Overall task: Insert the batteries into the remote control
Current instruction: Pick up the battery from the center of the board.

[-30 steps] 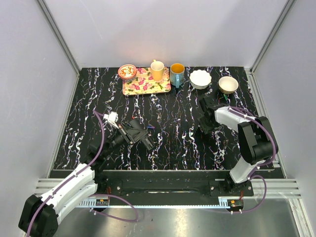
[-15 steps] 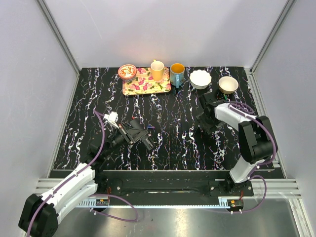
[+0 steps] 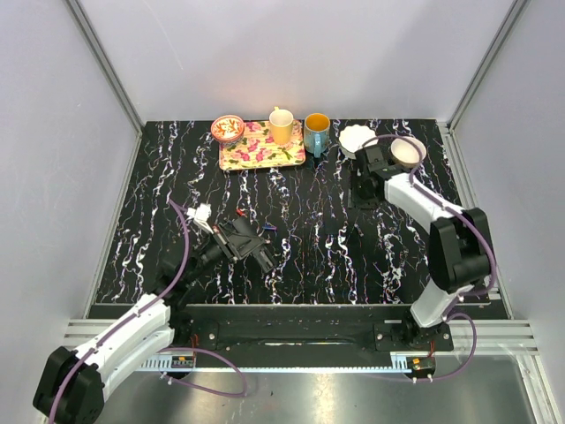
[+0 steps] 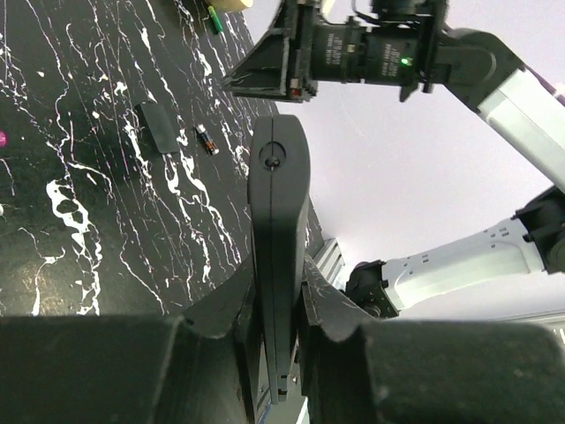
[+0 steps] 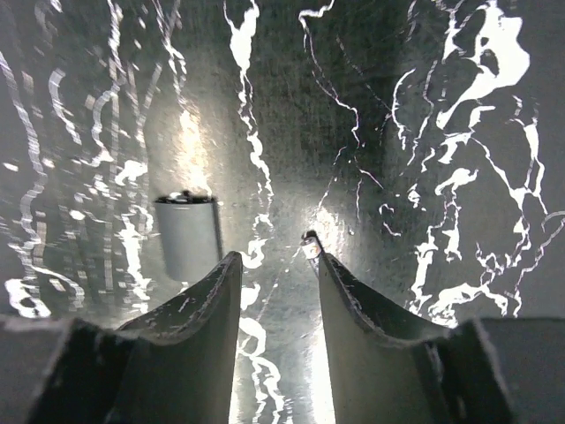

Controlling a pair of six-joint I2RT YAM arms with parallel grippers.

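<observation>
Change noted: my right arm swung away from mid-table toward the far edge. A second ago its wrist sat lower in the top view, and half a second ago it was only slightly farther along. It now ended just beside the white bowl [image 3: 351,135]. My left arm did not move across the three top views.

Right gripper [image 5: 275,258]: fingers apart with nothing between them, a battery on the marbled table [image 5: 424,132] below. A flat black piece lay left of the fingers. It was probably the compartment cover.

Left gripper [image 4: 275,296]: clamped on the remote control [image 4: 275,177], which was held edge-up and lifted off the table, pointing toward the right arm.

One of the batteries [image 4: 207,140] lay on the table beyond the remote, just beside a flat black piece [image 4: 157,126] that was probably the compartment cover. I could not tell whether any cell was already seated.

Judgement: the right hand had left the battery area empty, so no loading was in progress. It would need to return, pick up a cell and bring it to the held remote.
</observation>
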